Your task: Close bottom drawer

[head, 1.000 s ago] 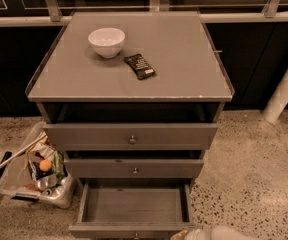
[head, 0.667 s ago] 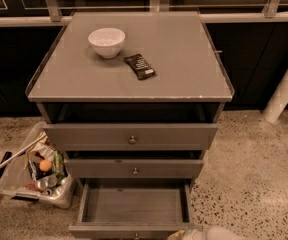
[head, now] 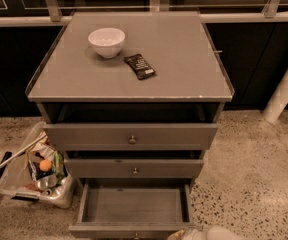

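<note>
The bottom drawer [head: 134, 206] is pulled out towards me at the foot of the grey cabinet [head: 134, 84]. Its plain grey box interior is open to view and holds nothing I can see. Its narrow front panel [head: 129, 230] lies at the lower edge of the view, and the knob is barely visible there. My gripper [head: 196, 234] shows only as a pale shape at the bottom edge. It sits just right of the drawer's front right corner, close to the panel.
The top drawer [head: 130, 136] and middle drawer [head: 134, 169] stand slightly out. A white bowl [head: 106, 41] and a dark packet [head: 139, 66] lie on the cabinet top. A clear bin of rubbish [head: 39, 171] stands on the floor at the left. A white post [head: 286, 86] stands at the right.
</note>
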`<state>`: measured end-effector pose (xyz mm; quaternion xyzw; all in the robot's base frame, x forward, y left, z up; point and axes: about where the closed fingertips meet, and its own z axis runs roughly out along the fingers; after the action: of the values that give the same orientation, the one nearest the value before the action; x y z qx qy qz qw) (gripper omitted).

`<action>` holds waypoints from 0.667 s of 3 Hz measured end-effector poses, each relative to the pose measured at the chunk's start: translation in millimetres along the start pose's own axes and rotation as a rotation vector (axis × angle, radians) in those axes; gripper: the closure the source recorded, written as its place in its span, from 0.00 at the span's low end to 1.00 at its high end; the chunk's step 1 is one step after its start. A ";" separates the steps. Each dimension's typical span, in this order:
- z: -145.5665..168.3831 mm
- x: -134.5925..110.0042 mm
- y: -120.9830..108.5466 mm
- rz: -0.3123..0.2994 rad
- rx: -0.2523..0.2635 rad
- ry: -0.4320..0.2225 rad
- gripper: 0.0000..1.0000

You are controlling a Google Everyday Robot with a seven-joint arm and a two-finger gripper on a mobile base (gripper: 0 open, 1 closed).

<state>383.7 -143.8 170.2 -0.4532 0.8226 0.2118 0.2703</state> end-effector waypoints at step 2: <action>3.1 -6.3 -9.0 0.008 0.009 -0.039 0.11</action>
<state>395.0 -142.5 171.0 -0.4447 0.8199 0.2179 0.2874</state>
